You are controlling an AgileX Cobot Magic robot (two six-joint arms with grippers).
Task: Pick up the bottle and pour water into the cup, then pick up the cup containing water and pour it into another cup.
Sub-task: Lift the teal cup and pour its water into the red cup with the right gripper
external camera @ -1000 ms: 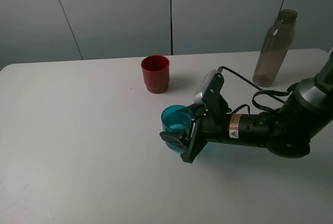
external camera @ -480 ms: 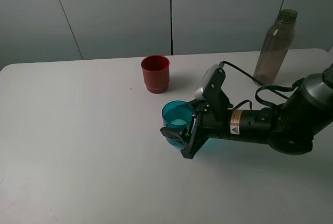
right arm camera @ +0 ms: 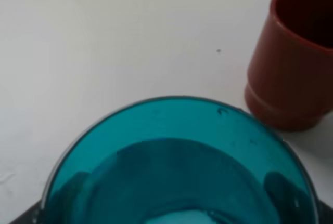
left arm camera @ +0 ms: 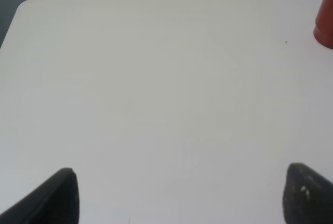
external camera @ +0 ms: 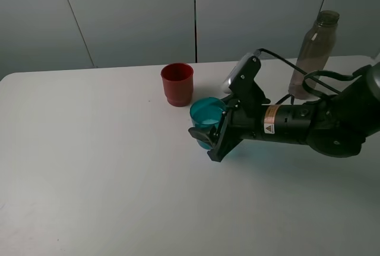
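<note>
Carrying the translucent teal cup (external camera: 206, 113), clamped in the right hand (external camera: 209, 134), up from nearer on the table (external camera: 89, 161) to just beside the red cup (external camera: 177, 84), setting up the second pour, bottle (external camera: 312, 54) parked far right.

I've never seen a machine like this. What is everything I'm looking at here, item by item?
table: one, white, under everything
wall panels: several, grey, behind the table
red cup: one, opaque red, upright towards the back of the table
teal cup: one, translucent teal, beside the red cup, gripped
bottle: one, smoky grey-brown, uncapped, back right of the table
right arm: one, black, reaching in from the right
right gripper: one, black, shut on the teal cup
left gripper: one, black, open over bare table
</note>
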